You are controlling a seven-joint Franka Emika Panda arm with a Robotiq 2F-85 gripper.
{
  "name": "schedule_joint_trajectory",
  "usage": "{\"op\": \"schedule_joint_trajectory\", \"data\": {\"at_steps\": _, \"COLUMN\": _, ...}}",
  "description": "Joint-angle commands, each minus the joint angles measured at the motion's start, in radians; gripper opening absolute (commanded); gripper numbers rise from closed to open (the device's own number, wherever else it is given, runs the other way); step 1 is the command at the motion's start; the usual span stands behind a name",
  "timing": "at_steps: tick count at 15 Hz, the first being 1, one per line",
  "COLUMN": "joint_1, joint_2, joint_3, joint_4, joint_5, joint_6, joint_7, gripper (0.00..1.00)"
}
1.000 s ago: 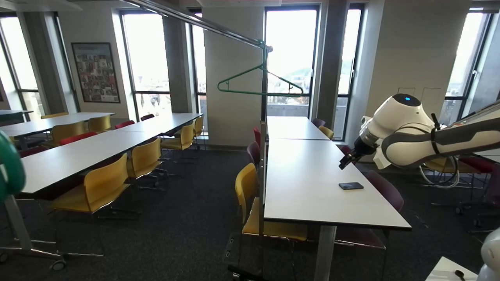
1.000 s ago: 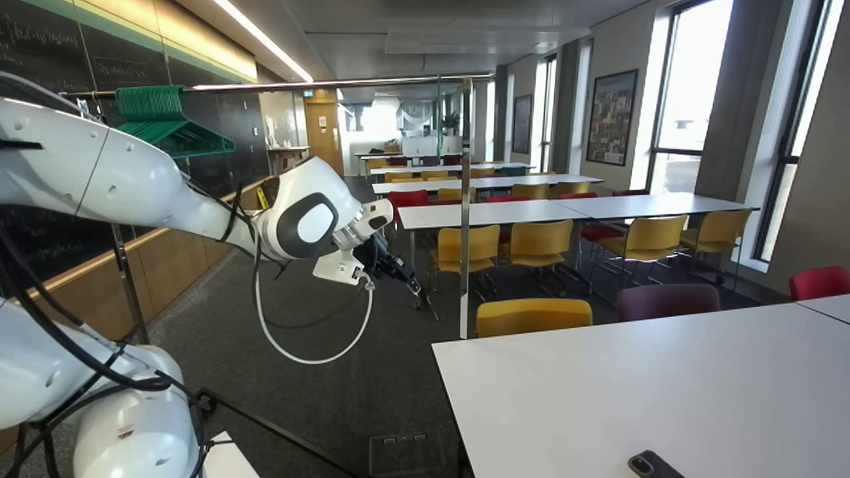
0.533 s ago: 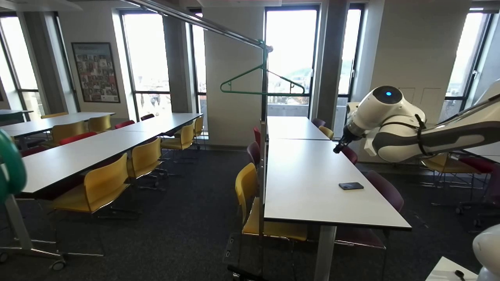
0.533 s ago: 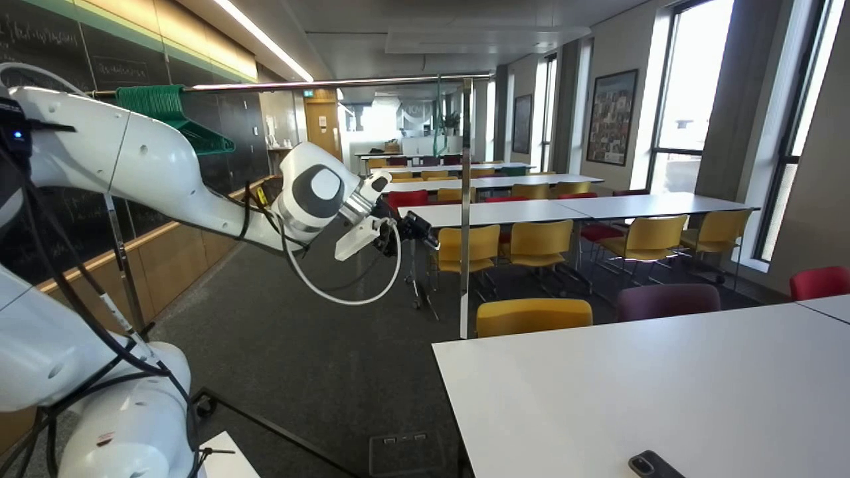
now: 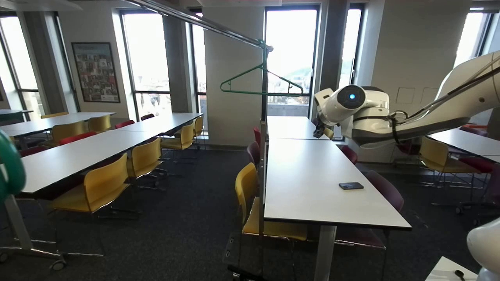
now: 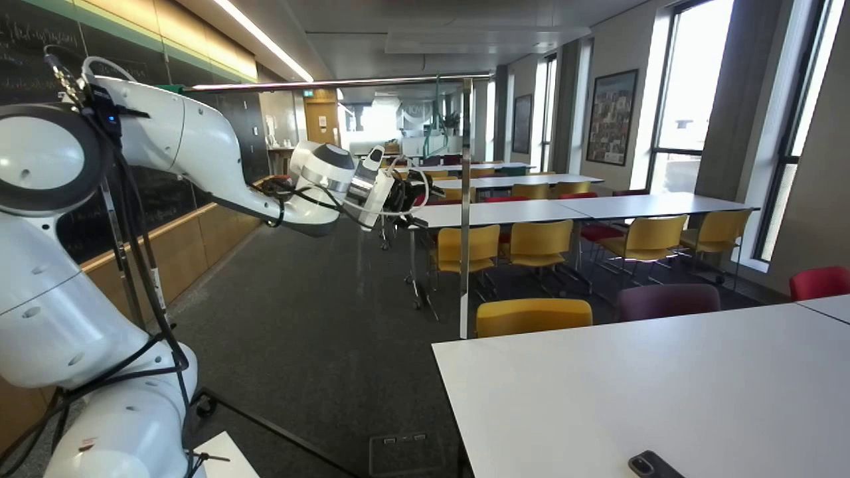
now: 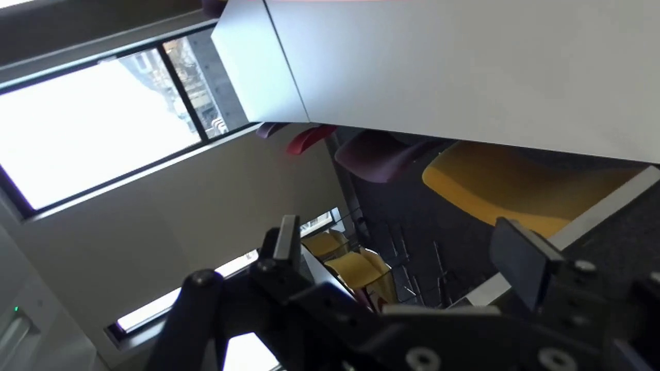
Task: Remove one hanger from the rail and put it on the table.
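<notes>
The green hanger hangs from the end of the metal rail. In an exterior view the hanger shows edge-on under the rail. The white table stands below; it also shows in an exterior view and the wrist view. My gripper is in the air, lower than the hanger and apart from it. It also shows in an exterior view. In the wrist view the jaws are wide open with nothing between them. The hanger is out of the wrist view.
A phone lies on the table. An upright post carries the rail's end beside the table. Yellow chairs stand along it. More green hangers on the rail are mostly hidden by the arm. A blurred green shape is at a left edge.
The arm has swung and risen, bringing the gripper up and closer to the hanger. The bunch of hangers is now mostly behind the arm. The hanger has swayed slightly on the rail.
</notes>
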Motion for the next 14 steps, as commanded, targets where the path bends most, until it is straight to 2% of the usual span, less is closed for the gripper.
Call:
{"op": "schedule_joint_trajectory", "data": {"at_steps": 1, "joint_1": -0.065, "joint_2": 0.086, "joint_3": 0.11, "joint_4": 0.125, "joint_5": -0.229, "joint_6": -0.081, "joint_7": 0.045, "gripper": 1.0}}
{"op": "schedule_joint_trajectory", "data": {"at_steps": 2, "joint_1": -0.062, "joint_2": 0.094, "joint_3": 0.123, "joint_4": 0.132, "joint_5": -0.263, "joint_6": -0.091, "joint_7": 0.063, "gripper": 1.0}}
{"op": "schedule_joint_trajectory", "data": {"at_steps": 3, "joint_1": 0.157, "joint_2": 0.104, "joint_3": -0.08, "joint_4": 0.084, "joint_5": -0.241, "joint_6": -0.113, "joint_7": 0.053, "gripper": 1.0}}
{"op": "schedule_joint_trajectory", "data": {"at_steps": 6, "joint_1": 0.278, "joint_2": 0.125, "joint_3": -0.175, "joint_4": 0.084, "joint_5": -0.246, "joint_6": -0.136, "joint_7": 0.055, "gripper": 1.0}}
{"op": "schedule_joint_trajectory", "data": {"at_steps": 11, "joint_1": 0.299, "joint_2": 0.13, "joint_3": -0.203, "joint_4": 0.084, "joint_5": -0.242, "joint_6": -0.133, "joint_7": 0.053, "gripper": 1.0}}
{"op": "schedule_joint_trajectory", "data": {"at_steps": 14, "joint_1": 0.387, "joint_2": 0.159, "joint_3": -0.241, "joint_4": 0.121, "joint_5": -0.333, "joint_6": -0.2, "joint_7": 0.044, "gripper": 1.0}}
